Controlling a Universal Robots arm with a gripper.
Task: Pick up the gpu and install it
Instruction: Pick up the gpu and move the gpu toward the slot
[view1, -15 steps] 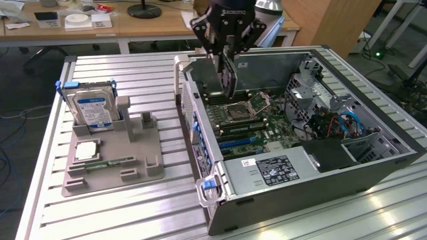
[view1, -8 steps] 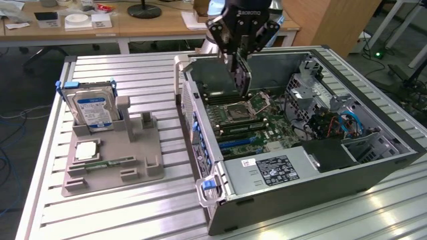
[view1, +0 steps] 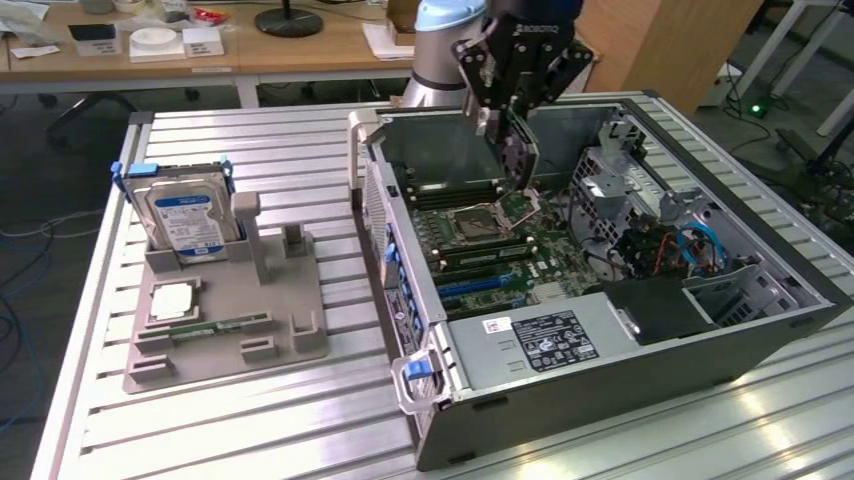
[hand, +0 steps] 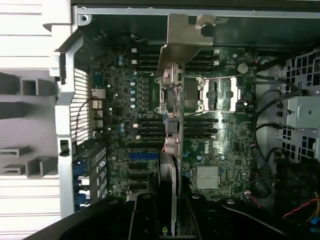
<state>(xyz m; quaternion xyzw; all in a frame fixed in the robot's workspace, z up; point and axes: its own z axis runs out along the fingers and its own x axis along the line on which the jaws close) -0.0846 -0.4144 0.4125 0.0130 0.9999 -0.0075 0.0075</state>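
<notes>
fingers: the gripper (view1: 497, 120) is pinching the gpu (view1: 518, 165) from both sides, pads closed on the card
gpu: in the air above the open pc case (view1: 601, 350), not seated, hanging well above the motherboard (view1: 501, 250)
long axis: pretty much straight down from the fingers, a bit tilted; the wrist view looks along its edge (hand: 170, 160), with the silver bracket (hand: 186, 40) at the upper end
slot: the blue slot (hand: 142, 156) is off to one side of the card and runs crosswise to it, so nothing looks lined up
in the way: cpu socket (hand: 210, 95) right under the bracket, cables (view1: 694, 250) by the drive cage
bench: hard drive (view1: 184, 222) and memory stick (view1: 220, 327) in the grey holder (view1: 254, 360), well apart
</notes>
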